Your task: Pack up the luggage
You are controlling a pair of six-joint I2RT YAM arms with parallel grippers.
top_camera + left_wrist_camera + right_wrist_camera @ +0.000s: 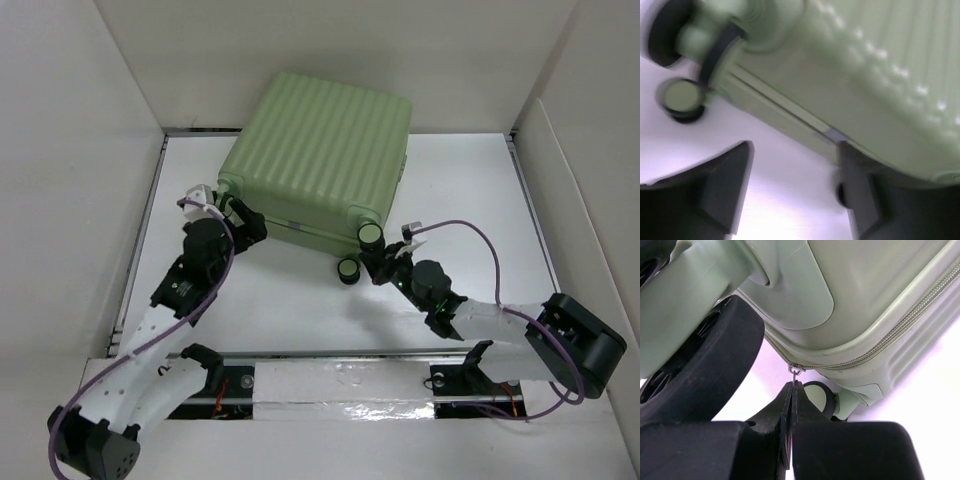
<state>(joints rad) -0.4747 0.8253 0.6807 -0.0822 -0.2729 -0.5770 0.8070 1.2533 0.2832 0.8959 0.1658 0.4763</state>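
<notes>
The luggage (320,150), a light green ribbed hard-shell case, lies closed on the white table at the back centre. My right gripper (378,262) sits at its near right corner between two wheels (370,234). In the right wrist view this gripper (792,385) is shut on the small metal zipper pull (796,371) of the zipper (900,330). My left gripper (250,222) is at the near left corner. In the left wrist view it (795,150) stands open over bare table, its right finger (852,175) in front of the case's seam (830,135).
White walls enclose the table on the left, back and right. A black-and-green wheel (682,97) shows blurred at the upper left of the left wrist view. Another large black wheel (700,375) fills the left of the right wrist view. Both arm bases stand along the near edge.
</notes>
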